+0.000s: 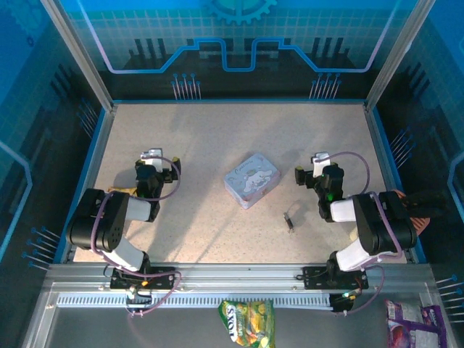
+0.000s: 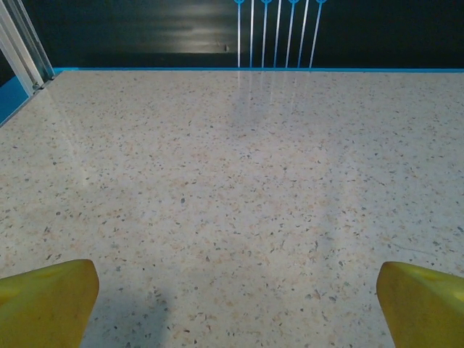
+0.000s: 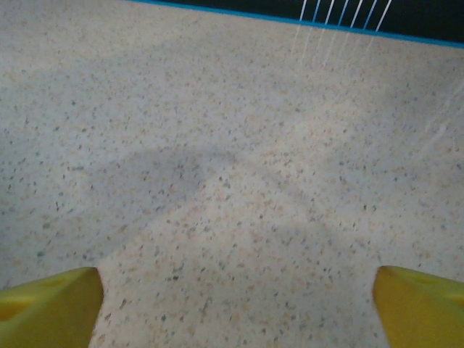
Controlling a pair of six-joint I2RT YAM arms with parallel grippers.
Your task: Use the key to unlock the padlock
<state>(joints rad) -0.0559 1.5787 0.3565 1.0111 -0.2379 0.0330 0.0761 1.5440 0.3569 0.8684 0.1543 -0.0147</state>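
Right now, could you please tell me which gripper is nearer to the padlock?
Right. The right gripper is just beyond the padlock, slightly to its right; the left gripper is far to its left, past the tin.

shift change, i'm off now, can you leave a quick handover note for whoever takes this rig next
Left gripper: open, empty, over bare table.
Right gripper: open, empty.
Padlock: small dark shape lying on the table, to the near right of the tin; key too small to tell apart from it.
Done: nothing visible.
Left: grasp key, unlock padlock.
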